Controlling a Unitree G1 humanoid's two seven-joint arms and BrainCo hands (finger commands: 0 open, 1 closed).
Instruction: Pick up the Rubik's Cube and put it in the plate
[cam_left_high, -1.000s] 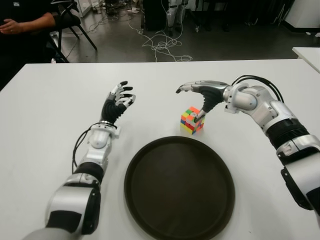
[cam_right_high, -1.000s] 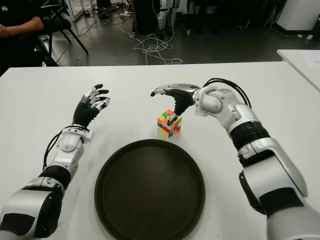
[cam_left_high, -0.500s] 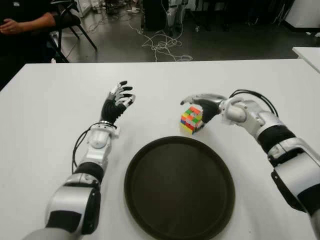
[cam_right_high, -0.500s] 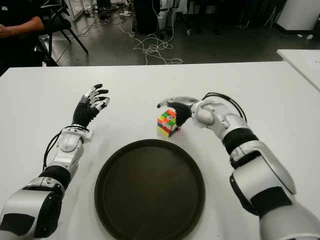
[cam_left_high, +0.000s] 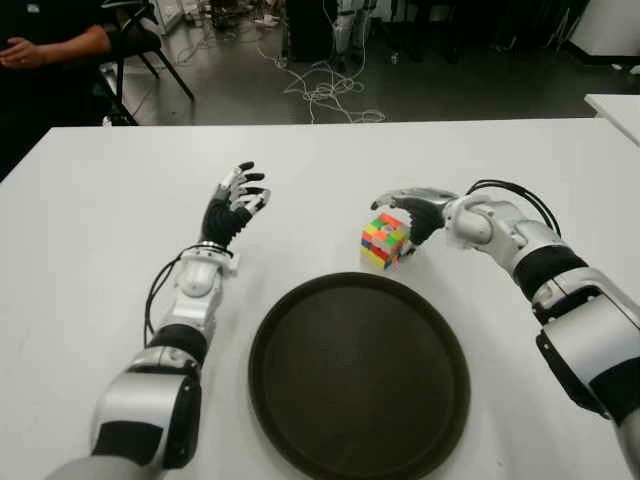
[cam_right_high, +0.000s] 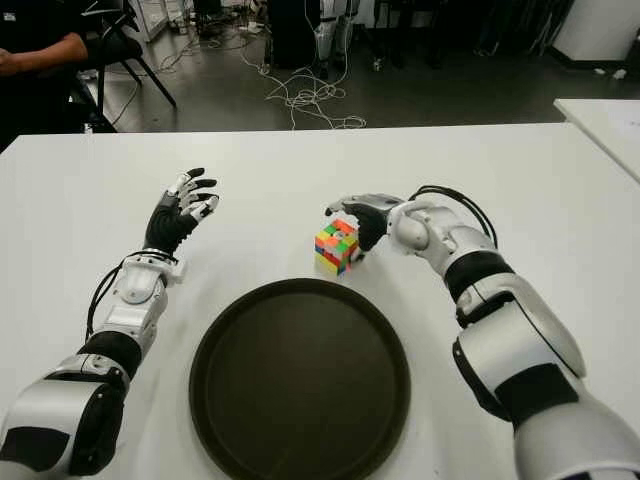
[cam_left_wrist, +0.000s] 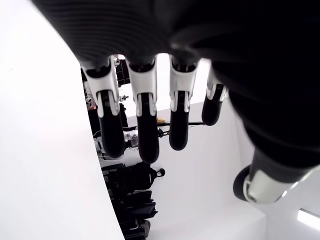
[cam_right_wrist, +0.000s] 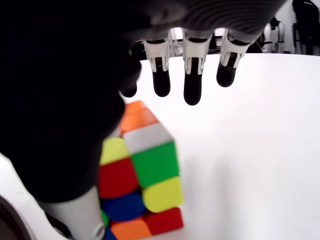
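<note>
While cupped over the Rubik's Cube (cam_left_high: 385, 240) from the right, right hand (cam_left_high: 413, 213) not yet closed: fingers (cam_right_wrist: 192, 80) stretched out above and beyond the cube's top with clear space below them in the right wrist view, thumb (cam_right_wrist: 75, 220) down against the near side of the cube. Holding nothing for sure; no lift visible. Cube sitting on the white counter (cam_left_high: 90, 230), tilted corner-on toward the camera, just beyond the far rim of the plate (cam_left_high: 300, 300) and not inside it. Small gap of counter between cube and plate rim. Plate dark, round, shallow, lying at the centre near the robot, nothing in it. Right forearm reaching in from the right edge, black cable looped over the wrist.

Left hand (cam_left_high: 233, 205) raised to the left of the cube, well apart from it and from the plate, palm turned inward, fingers (cam_left_wrist: 145, 130) spread and straight, gripping nothing. Cannot tell whether touching the counter.

Beyond the counter's far edge: dark floor with a tangle of white cables (cam_left_high: 325, 90), black chair legs (cam_left_high: 160, 55) at upper left, and a person's arm (cam_left_high: 55, 45) in a dark sleeve at the top left corner. Corner of a second white counter (cam_left_high: 615, 105) at far right.
</note>
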